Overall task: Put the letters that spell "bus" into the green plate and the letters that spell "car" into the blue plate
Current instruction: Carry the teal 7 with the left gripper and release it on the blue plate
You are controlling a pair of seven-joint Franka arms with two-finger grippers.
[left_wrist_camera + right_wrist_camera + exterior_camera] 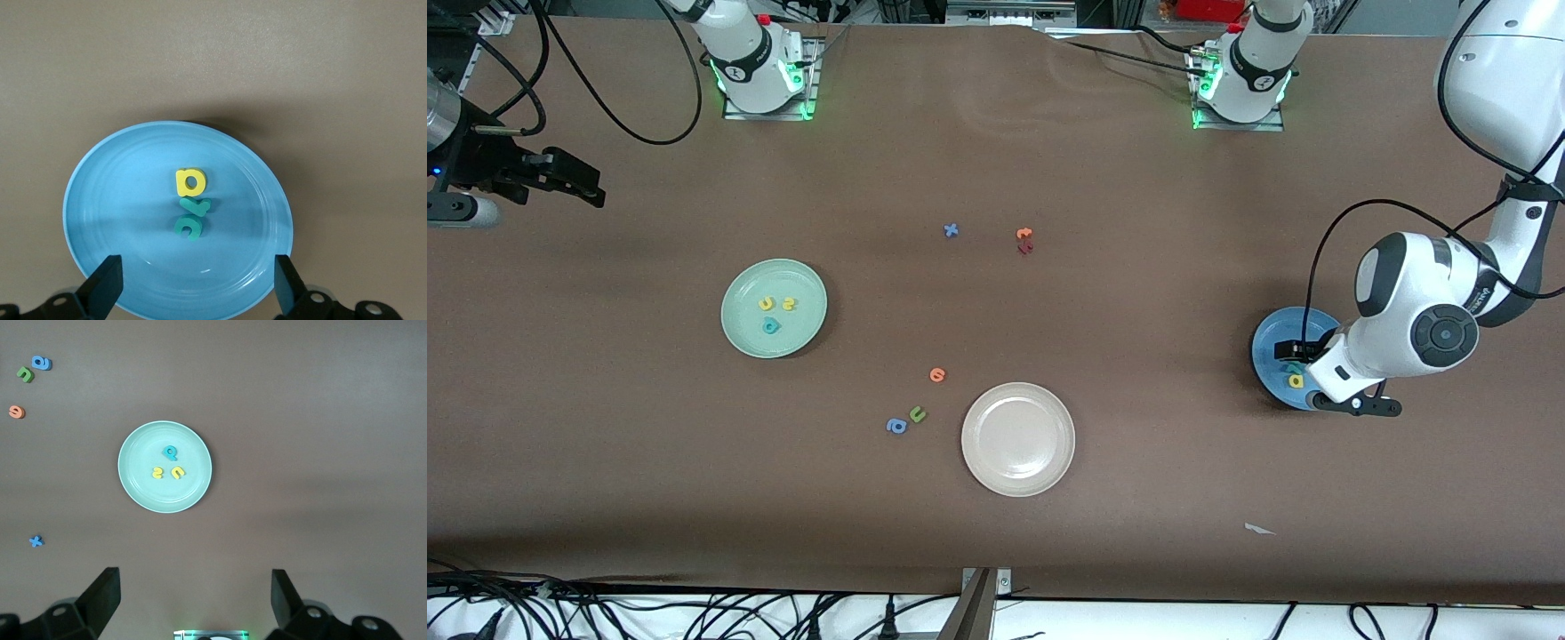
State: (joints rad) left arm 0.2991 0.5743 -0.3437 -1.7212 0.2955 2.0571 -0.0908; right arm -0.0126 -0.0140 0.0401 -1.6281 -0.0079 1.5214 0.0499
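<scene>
Left gripper (pixel 195 287) hangs over the blue plate (pixel 1272 342), fingers (pixel 103 285) spread wide, gripping nothing and touching nothing. In that plate lie the yellow "a" (pixel 190 181), the teal "r" (pixel 198 206) and the teal "c" (pixel 187 228), bunched close together. Right gripper (pixel 195 599) waits up at its own end of the table, also spread wide and empty. The green plate (pixel 740 331) holds the yellow "u" (pixel 767 303), yellow "s" (pixel 789 304) and teal "b" (pixel 770 325). Loose on the table: orange letter (pixel 937 374), green "u" (pixel 917 413) and blue "a" (pixel 896 426) near the beige plate (pixel 1018 438).
</scene>
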